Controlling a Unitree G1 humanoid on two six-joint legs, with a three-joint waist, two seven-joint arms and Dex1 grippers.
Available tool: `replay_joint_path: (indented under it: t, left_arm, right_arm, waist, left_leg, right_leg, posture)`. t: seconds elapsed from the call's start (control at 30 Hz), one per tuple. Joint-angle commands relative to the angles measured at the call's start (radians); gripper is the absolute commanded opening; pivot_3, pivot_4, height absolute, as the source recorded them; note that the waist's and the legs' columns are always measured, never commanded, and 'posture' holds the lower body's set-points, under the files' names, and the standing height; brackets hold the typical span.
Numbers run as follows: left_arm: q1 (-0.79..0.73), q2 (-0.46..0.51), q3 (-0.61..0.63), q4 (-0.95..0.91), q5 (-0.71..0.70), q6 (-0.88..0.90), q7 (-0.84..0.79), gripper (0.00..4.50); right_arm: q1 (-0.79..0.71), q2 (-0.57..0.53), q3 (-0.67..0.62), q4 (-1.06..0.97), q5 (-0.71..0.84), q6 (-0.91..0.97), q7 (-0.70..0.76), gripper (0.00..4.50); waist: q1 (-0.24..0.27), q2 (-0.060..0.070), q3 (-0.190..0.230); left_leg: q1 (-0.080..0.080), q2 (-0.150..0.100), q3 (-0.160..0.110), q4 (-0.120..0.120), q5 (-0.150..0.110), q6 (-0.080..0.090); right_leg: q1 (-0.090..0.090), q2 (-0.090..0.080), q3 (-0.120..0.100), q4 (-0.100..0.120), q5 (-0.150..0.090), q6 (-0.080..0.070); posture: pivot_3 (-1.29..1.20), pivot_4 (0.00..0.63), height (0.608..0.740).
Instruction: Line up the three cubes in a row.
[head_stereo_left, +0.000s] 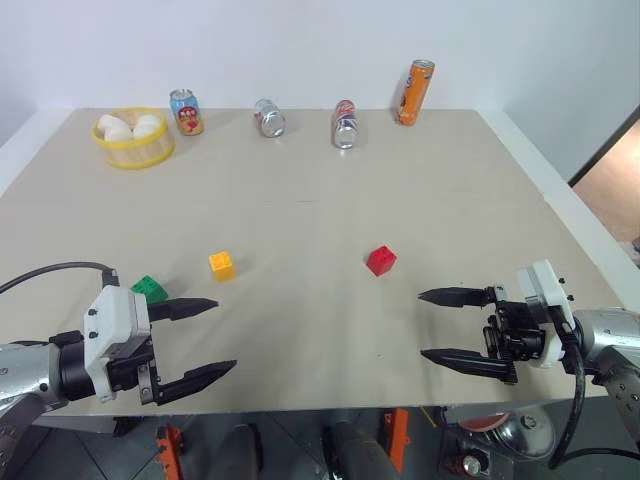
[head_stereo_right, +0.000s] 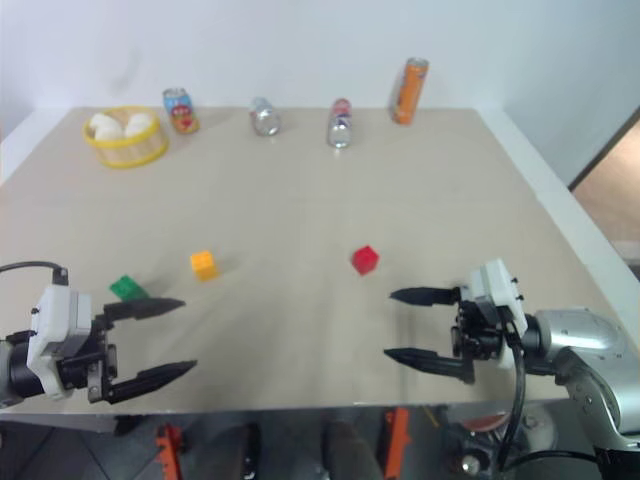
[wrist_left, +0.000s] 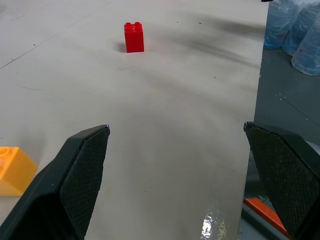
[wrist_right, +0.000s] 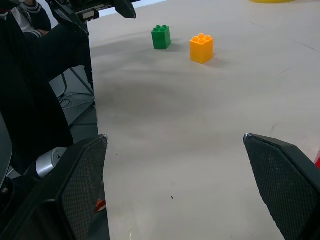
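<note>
Three small studded cubes lie apart on the beige table (head_stereo_left: 320, 200). The green cube (head_stereo_left: 150, 289) sits near the front left, the yellow-orange cube (head_stereo_left: 222, 265) a little to its right, and the red cube (head_stereo_left: 381, 260) right of centre. My left gripper (head_stereo_left: 200, 340) hovers open over the front left edge, just in front of the green cube and holding nothing. Over the front right edge my right gripper (head_stereo_left: 445, 327) stands open and empty, pointing leftward, some way in front and to the right of the red cube.
Along the far edge stand a yellow basket (head_stereo_left: 133, 138) of white balls, a small drink can (head_stereo_left: 186, 112), two cans lying on their sides (head_stereo_left: 269, 118) (head_stereo_left: 345, 124), and a tall orange can (head_stereo_left: 414, 92). The table's front edge drops to the floor.
</note>
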Motion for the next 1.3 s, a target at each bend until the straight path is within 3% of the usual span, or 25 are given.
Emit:
replay_joint_path:
  t: [0.03,0.8,0.93,1.03,1.17,1.3]
  left_arm:
    - [0.018,-0.005,0.037,-0.046,-0.006,-0.017,0.003,4.47]
    - [0.104,-0.049,-0.016,-0.079,0.06,-0.048,0.026,4.47]
    - [-0.025,-0.07,-0.042,-0.047,-0.012,0.014,0.133,4.47]
    - [-0.191,-0.149,-0.09,0.018,-0.057,0.068,0.293,4.47]
    - [-0.31,-0.251,-0.206,0.108,0.076,0.004,0.36,4.47]
    - [-0.359,-0.32,-0.306,0.183,0.154,-0.078,0.334,4.47]
  right_arm:
    - [-0.006,-0.01,-0.011,0.0,-0.002,-0.018,0.022,4.5]
    - [-0.005,-0.002,0.008,0.019,-0.033,-0.032,0.032,4.5]
    - [-0.134,0.067,0.042,0.058,-0.065,0.03,-0.162,4.5]
    - [-0.241,0.146,0.091,0.124,-0.158,0.063,-0.349,4.5]
    - [-0.335,0.242,0.147,0.221,-0.293,0.063,-0.541,4.5]
    - [-0.399,0.331,0.149,0.277,-0.319,0.098,-0.661,4.5]
  waist:
    - [0.0,0.0,0.0]
    - [0.0,0.0,0.0]
    - [-0.001,0.0,0.0]
    - [-0.001,0.0,0.0]
    - [-0.001,0.0,-0.001]
    - [-0.001,0.0,-0.001]
  left_leg:
    - [0.0,0.0,0.0,0.0,0.0,0.0]
    - [0.001,0.0,0.001,0.001,0.0,0.0]
    - [0.001,0.001,0.001,0.004,0.0,0.0]
    - [0.002,0.001,0.0,0.005,0.002,0.002]
    - [0.002,-0.001,0.001,0.008,0.003,0.003]
    - [0.0,-0.003,0.002,0.006,0.003,0.003]
  right_leg:
    - [0.0,0.0,0.0,0.0,0.0,0.0]
    - [0.001,0.0,0.001,0.0,0.001,0.0]
    - [0.001,0.001,0.001,0.0,0.003,0.0]
    - [0.003,0.002,0.001,0.0,0.005,0.001]
    - [0.005,0.002,0.002,0.0,0.009,0.003]
    - [0.003,0.001,0.007,0.0,0.01,0.006]
  posture:
    - [0.0,0.15,0.74]
    - [0.0,0.15,0.74]
    - [0.0,0.15,0.74]
    - [0.0,0.15,0.74]
    - [0.0,0.15,0.74]
    - [0.0,0.15,0.74]
